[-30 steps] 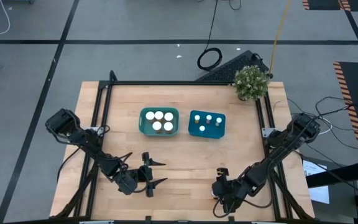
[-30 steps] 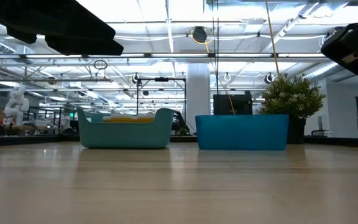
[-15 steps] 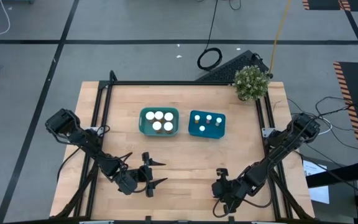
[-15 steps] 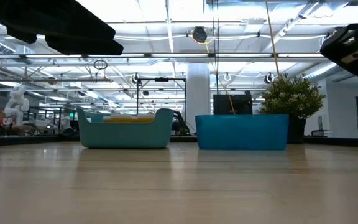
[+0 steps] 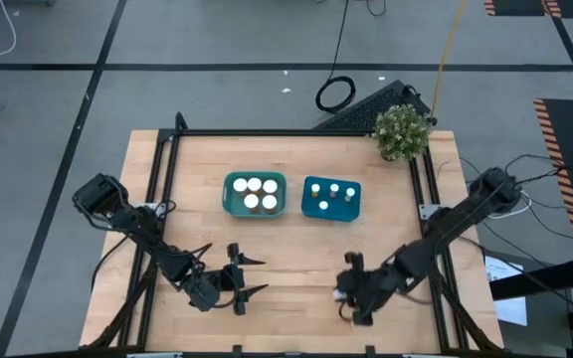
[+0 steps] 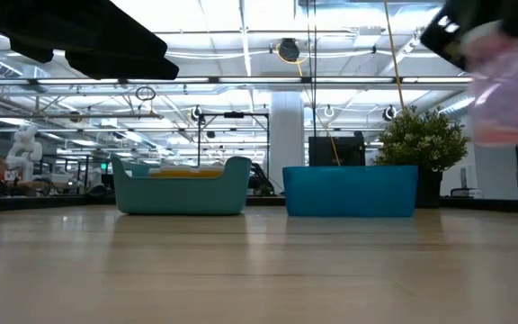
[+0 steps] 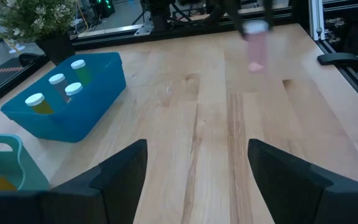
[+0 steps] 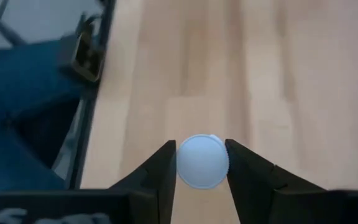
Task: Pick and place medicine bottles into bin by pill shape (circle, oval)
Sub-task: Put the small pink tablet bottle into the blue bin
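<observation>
While left gripper (image 5: 244, 276) is waiting spread wide, my right gripper (image 8: 202, 163) is squeezing white-capped medicine bottle (image 8: 202, 160) above table (image 5: 296, 249).

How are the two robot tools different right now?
The left tool is open and empty, with its fingers spread wide; the right tool is shut on a white-capped bottle. In the overhead view the left tool looks sharp, while the right tool is blurred. Both are dark, two-fingered, and near the table's front edge.
</observation>
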